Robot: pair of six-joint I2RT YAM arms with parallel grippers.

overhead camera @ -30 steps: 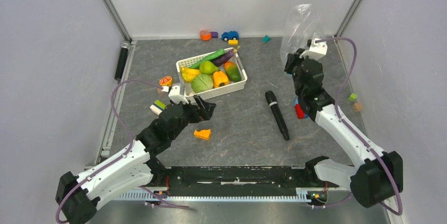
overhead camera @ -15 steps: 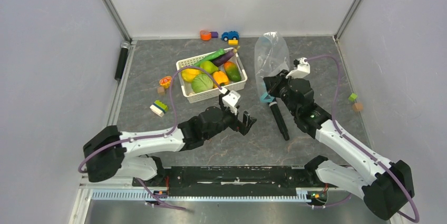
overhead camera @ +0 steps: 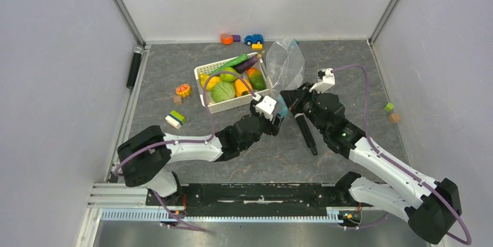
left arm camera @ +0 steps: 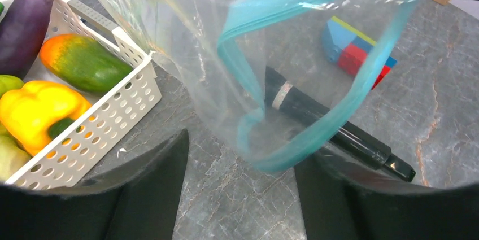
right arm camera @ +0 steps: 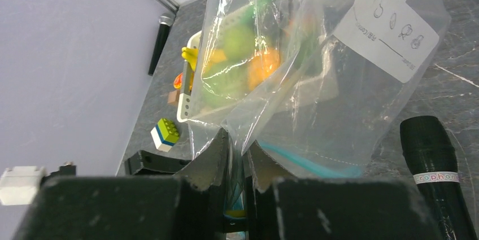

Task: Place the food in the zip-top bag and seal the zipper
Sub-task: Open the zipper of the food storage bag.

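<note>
Between the spread fingers (left arm camera: pixel 147 195) of the left gripper (left arm camera: pixel 243 155) hangs a loop of the light-blue zipper (left arm camera: pixel 282 164); neither finger is seen touching the strip, so this gripper is open and grips nothing. Directly across from it, the right gripper (right arm camera: pixel 237 149) is pressed together on the zip-top bag (right arm camera: pixel 316 82), pinching the film close to the mouth edge, with the pouch rising above its fingertips and clear of the table (overhead camera: pixel 349 67). The bag is empty. All the food (overhead camera: pixel 229 81) lies in the white basket (left arm camera: pixel 107 121) to the left of the left gripper, the yellow pepper (left arm camera: pixel 39 110) and purple eggplant (left arm camera: pixel 22 20) among it. A black microphone (left arm camera: pixel 333 127) lies beneath the bag mouth, beyond the left fingertips, with a toy block (left arm camera: pixel 353 45) further off. Assessment: the step in hand is securing a second hold on the mouth so it can be drawn open. To do it well, the left fingers should close on a single lip of the zipper only, not both layers, or the mouth will be clamped shut. The right pinch should hold firm while the left draws away gently, as the film is floppy and may slip or twist.
</note>
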